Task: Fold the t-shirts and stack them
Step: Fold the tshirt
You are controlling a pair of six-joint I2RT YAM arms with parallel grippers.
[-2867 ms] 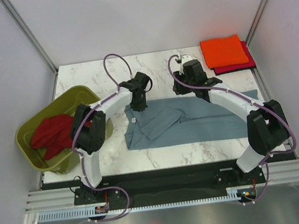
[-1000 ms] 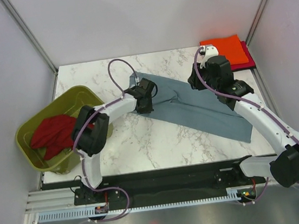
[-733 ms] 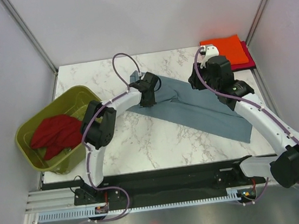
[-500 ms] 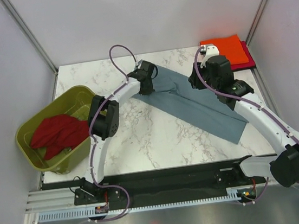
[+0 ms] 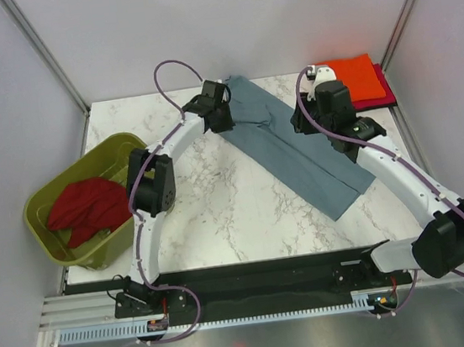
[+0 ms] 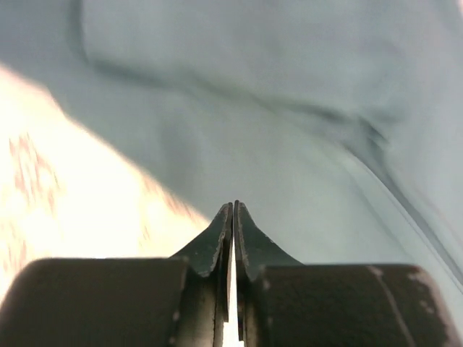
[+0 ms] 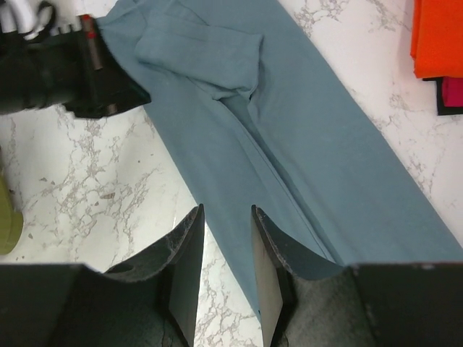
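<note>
Firmly, the left gripper is pinched shut, empty, above the slate blue-grey t-shirt, at 11 o'clock on the surface. The right gripper hovers above the cloth, narrowly parted and holding nothing. The shirt runs diagonally toward 4 o'clock. At 1 o'clock the folded orange t-shirt lies on the magenta-red t-shirt. At 9 o'clock the dark red t-shirt sits crumpled in the olive tub.

Blue-grey shirt folded lengthways into long strip, flat on table, running diagonally from far middle to near right, sleeve tucked over at far end. Orange shirt folded square in far right corner, sitting on folded magenta shirt. Dark red shirt just crumpled in green tub.
</note>
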